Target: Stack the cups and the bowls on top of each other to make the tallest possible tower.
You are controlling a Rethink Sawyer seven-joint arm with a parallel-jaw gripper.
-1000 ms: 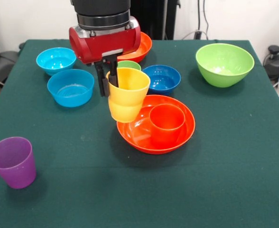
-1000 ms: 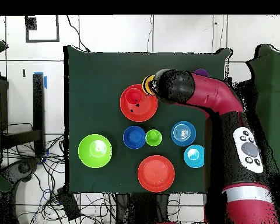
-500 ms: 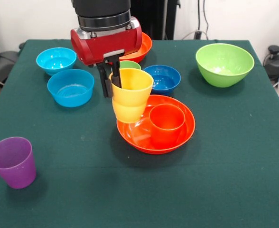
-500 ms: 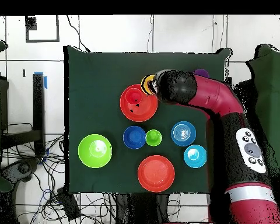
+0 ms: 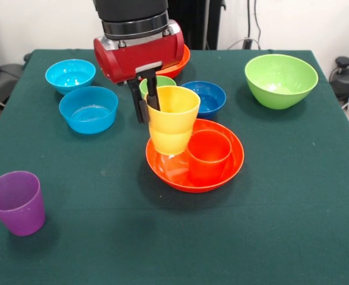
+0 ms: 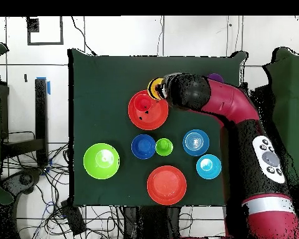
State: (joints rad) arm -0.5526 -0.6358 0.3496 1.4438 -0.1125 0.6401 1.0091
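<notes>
— Handling first: how does the yellow cup (image 5: 172,119) look to carry?

— Light, stiff, glossy plastic, so probably slick. The gripper (image 5: 148,101) is clamped on its rim, one finger inside the wall and one outside. It hangs upright over the near edge of the large orange bowl (image 5: 222,172), beside the orange cup (image 5: 209,155) that stands in it.

— Is the rim the right place?

— I judge so; the stepped waist would let a side grip slide. A thin wall may flex, though.

— Any brand or writing?

— None readable on the cups, bowls or green table (image 5: 281,225).
</notes>
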